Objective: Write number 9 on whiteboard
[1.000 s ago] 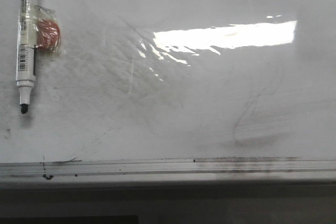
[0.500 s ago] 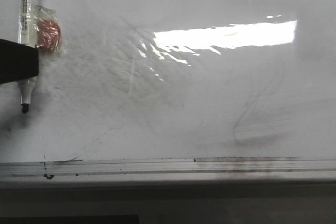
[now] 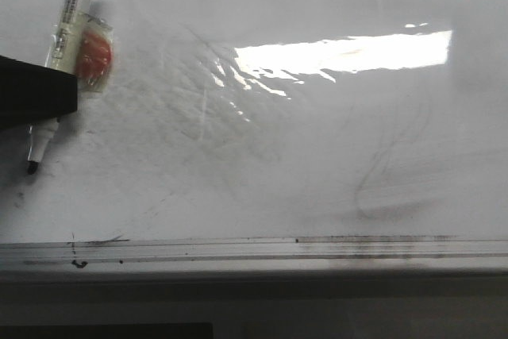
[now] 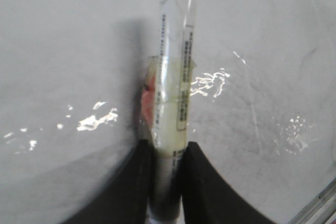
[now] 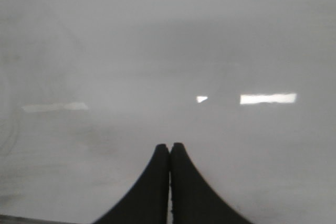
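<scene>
Front view first: the left claw (image 3: 36, 101) shows as a dark block at the board's edge, pinching the marker (image 3: 67, 33), whose white barrel slants away above it while the black nib (image 3: 32, 167) pokes out below, at or just off the whiteboard (image 3: 317, 196). A reddish taped-on pad (image 3: 94, 55) sits on the barrel just above the claw. No number 9 is drawn yet — only grey smears, glare and the dirty bottom rail (image 3: 254, 253).

Left wrist view: the two dark fingers (image 4: 137, 182) squeeze the marker (image 4: 174, 77) between them, the barrel running straight out ahead of the claw over the glossy board.

Right wrist view: the right claw (image 5: 169, 153) has its fingers pressed together on nothing, with blurred whiteboard ahead.

Risk, as I judge it — the pen looks tilted in the grip, so pressing could twist it or skip the stroke, leaving a broken loop.
</scene>
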Robot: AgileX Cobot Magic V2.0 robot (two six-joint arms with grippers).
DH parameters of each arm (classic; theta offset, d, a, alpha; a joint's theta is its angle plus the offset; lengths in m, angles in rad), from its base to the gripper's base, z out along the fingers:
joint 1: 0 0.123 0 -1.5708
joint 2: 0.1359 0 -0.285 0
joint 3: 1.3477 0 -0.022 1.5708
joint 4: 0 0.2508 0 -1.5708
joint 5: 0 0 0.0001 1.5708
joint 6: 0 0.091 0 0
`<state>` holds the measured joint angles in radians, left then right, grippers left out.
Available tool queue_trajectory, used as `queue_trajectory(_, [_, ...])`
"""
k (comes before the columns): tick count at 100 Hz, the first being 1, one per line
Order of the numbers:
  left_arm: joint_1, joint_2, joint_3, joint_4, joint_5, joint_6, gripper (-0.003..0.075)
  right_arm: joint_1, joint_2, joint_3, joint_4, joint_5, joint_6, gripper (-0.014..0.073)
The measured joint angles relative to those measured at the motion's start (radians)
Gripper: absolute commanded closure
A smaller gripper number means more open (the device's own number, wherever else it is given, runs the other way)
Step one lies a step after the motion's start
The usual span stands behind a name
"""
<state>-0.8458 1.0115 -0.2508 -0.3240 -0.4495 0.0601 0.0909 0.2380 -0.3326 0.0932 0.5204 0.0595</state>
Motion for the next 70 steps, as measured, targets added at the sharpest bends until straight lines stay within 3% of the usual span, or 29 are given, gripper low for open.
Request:
queue_trajectory(17, [-0.001,0.001,-0.001,0.016,-0.001,0.000,0.0741,0.140,0.039,-0.021,-0.008,0.023,-0.026,0.0657])
queue_trajectory(35, [-0.001,0.001,-0.035,0.158,0.089,0.000,0.0741,0.321,0.180,-0.116,0.093,0.070,-0.218,0.0639])
queue_trajectory(42, [-0.001,0.004,-0.052,0.276,0.135,0.000,0.0741,0.392,0.244,-0.163,0.148,0.070,-0.293,0.0568])
queue_trajectory(61, [-0.001,0.004,-0.082,0.619,0.131,0.000,0.0741,0.554,0.401,-0.288,0.189,0.044,-0.356,0.0223])
queue_trajectory(70, [-0.001,0.004,-0.084,0.740,0.095,0.001,0.0741,0.612,0.462,-0.328,0.191,0.025,-0.360,0.0194])
